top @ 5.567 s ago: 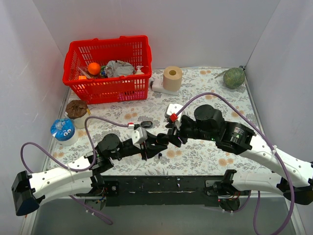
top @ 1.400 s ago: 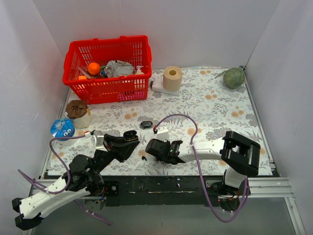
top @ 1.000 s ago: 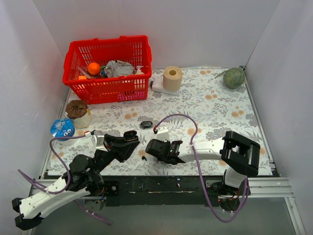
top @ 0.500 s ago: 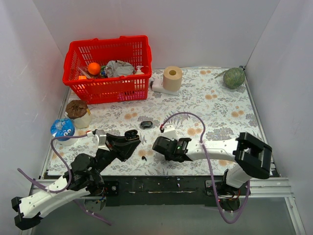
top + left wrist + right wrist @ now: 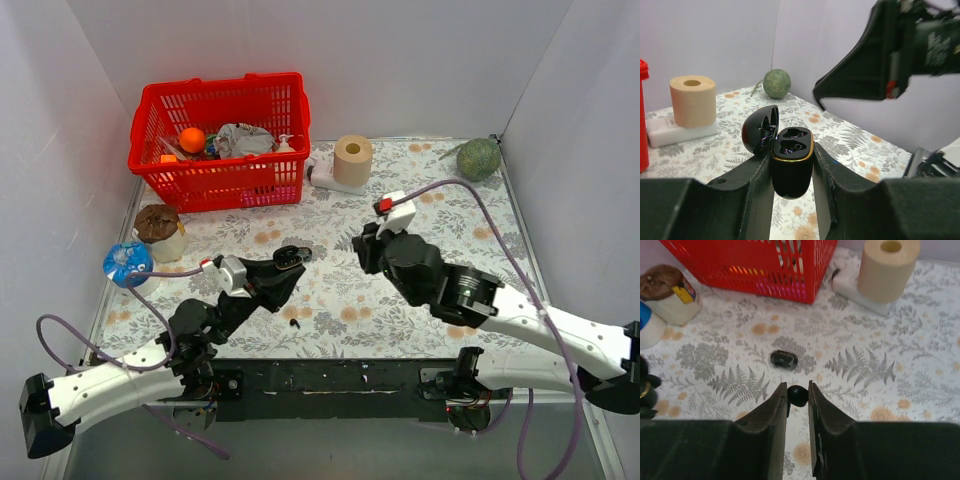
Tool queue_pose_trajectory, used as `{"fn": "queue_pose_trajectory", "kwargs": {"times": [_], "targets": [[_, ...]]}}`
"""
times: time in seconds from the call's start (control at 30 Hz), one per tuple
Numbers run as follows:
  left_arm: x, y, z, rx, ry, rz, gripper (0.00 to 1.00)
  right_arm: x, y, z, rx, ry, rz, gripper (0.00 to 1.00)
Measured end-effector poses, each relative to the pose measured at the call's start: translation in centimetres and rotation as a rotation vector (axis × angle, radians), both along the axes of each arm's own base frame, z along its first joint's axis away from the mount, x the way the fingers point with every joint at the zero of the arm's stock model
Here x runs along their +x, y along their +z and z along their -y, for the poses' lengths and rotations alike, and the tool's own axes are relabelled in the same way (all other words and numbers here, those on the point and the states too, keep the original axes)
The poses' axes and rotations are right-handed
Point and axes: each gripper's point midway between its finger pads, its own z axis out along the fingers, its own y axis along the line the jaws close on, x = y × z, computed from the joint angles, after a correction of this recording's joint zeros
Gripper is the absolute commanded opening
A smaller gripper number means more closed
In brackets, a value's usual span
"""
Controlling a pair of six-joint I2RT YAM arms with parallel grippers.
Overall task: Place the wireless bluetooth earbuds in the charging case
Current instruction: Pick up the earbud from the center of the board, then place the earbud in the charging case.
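Observation:
My left gripper [image 5: 791, 154] is shut on the open black charging case [image 5: 791, 170], held upright above the table; its lid [image 5: 760, 130] is tipped back and both gold-rimmed sockets look empty. In the top view this gripper [image 5: 283, 272] is left of centre. My right gripper [image 5: 797, 386] is shut on a tiny black earbud [image 5: 798, 395], held above the table; in the top view it [image 5: 365, 248] is right of the case. Another loose earbud [image 5: 293, 322] lies on the cloth near the front. A second, closed black case [image 5: 784, 359] lies on the cloth.
A red basket [image 5: 220, 140] with clutter stands at the back left. A toilet roll [image 5: 352, 158] on a white box and a green ball [image 5: 478, 158] stand at the back. A brown-topped cup [image 5: 158, 228] and a blue-lidded cup [image 5: 127, 262] stand at the left edge.
My right gripper has risen from the front of the table and swung back and right with the earbud. My left gripper has carried the open case up and to the right.

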Motion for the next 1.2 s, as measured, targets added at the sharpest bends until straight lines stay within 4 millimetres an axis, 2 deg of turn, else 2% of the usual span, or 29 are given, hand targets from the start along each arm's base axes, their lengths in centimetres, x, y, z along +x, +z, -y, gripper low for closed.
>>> {"fn": "queue_pose_trajectory", "kwargs": {"times": [0.13,0.23,0.43,0.57,0.77,0.9,1.1,1.2], "targets": [[1.5,1.1,1.9,0.039,0.031,0.075,0.00,-0.1,6.1,1.8,0.067,0.033,0.162,0.01],[2.5,2.1,3.5,0.055,0.041,0.131,0.00,-0.5,10.0,2.2,0.114,0.075,0.257,0.01],[5.4,4.2,6.2,0.021,0.027,0.204,0.00,-1.7,14.1,1.1,0.197,0.187,0.371,0.01],[6.5,5.7,7.2,-0.014,-0.001,0.238,0.00,-2.2,15.3,0.8,0.244,0.234,0.460,0.01],[6.3,9.3,8.8,-0.073,-0.071,0.320,0.00,-2.3,17.6,0.2,0.300,0.249,0.566,0.01],[6.1,10.0,9.6,-0.077,-0.107,0.346,0.00,-2.0,18.2,-0.9,0.311,0.254,0.601,0.01],[6.1,10.1,10.3,-0.070,-0.133,0.351,0.00,-1.5,17.4,-2.8,0.285,0.277,0.608,0.01],[6.1,10.3,10.3,-0.078,-0.141,0.342,0.00,-1.5,17.3,-3.0,0.286,0.282,0.609,0.01]]}}
